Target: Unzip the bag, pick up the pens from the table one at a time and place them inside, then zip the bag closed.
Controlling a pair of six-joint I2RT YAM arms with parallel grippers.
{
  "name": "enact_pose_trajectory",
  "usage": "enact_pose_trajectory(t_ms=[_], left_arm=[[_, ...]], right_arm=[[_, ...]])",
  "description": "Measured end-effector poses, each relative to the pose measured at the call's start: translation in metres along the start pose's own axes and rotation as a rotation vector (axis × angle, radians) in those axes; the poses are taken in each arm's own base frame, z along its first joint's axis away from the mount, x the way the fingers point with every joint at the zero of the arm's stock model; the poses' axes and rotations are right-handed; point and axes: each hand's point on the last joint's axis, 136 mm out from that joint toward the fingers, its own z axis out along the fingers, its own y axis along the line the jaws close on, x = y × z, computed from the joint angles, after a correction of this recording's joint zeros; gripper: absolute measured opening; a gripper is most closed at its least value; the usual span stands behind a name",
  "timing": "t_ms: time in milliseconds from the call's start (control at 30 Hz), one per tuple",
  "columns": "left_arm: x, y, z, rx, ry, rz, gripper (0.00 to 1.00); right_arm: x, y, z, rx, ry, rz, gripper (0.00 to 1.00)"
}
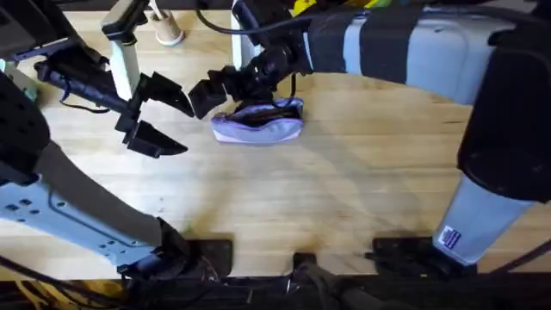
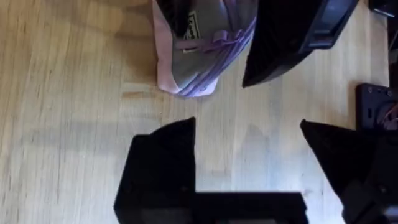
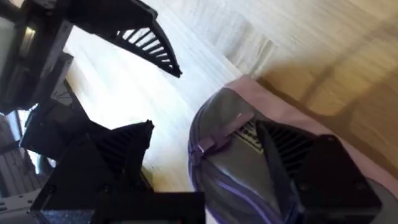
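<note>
The left gripper's [image 1: 164, 123] black wedge-shaped fingers [image 2: 163, 163] stand wide apart over bare plank-grained table [image 1: 344, 198], holding nothing, just beside the bag's [image 1: 258, 123] near end. The bag, a soft lavender fabric pouch with a grey lining and a small label, lies unzipped and gaping. The right gripper [image 1: 219, 90] is spread too: one ribbed finger [image 3: 311, 168] hovers over the bag, the other over bare table. A pale wooden cup with sticks in it stands at the far edge
</note>
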Motion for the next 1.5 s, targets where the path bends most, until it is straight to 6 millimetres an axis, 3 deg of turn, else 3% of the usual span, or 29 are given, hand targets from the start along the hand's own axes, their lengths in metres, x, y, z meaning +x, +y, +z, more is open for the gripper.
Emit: enact_pose_trajectory(t_ms=[100, 300, 567, 867, 1233, 1500], left_arm=[[0.0, 0.0, 0.0, 0.0, 0.0, 0.0, 0.993], [0.0, 0.0, 0.0, 0.0, 0.0, 0.0, 0.993], [0.0, 0.0, 0.0, 0.0, 0.0, 0.0, 0.994], [0.0, 0.0, 0.0, 0.0, 0.0, 0.0, 0.993], [0.0, 0.0, 0.0, 0.0, 0.0, 0.0, 0.993], [0.0, 0.0, 0.0, 0.0, 0.0, 0.0, 0.993]], right_arm=[[0.0, 0.001, 0.0, -0.007, 0.003, -0.001, 0.977], [0.003, 0.006, 0.001, -0.032, 0.015, -0.002, 0.745], [0.008, 0.017, 0.001, -0.085, 0.042, -0.005, 0.689], [0.013, 0.022, 0.0, -0.116, 0.065, -0.001, 0.451], [0.013, 0.022, 0.001, -0.113, 0.066, 0.0, 0.061], [0.013, 0.021, 0.0, -0.113, 0.065, -0.002, 0.034]])
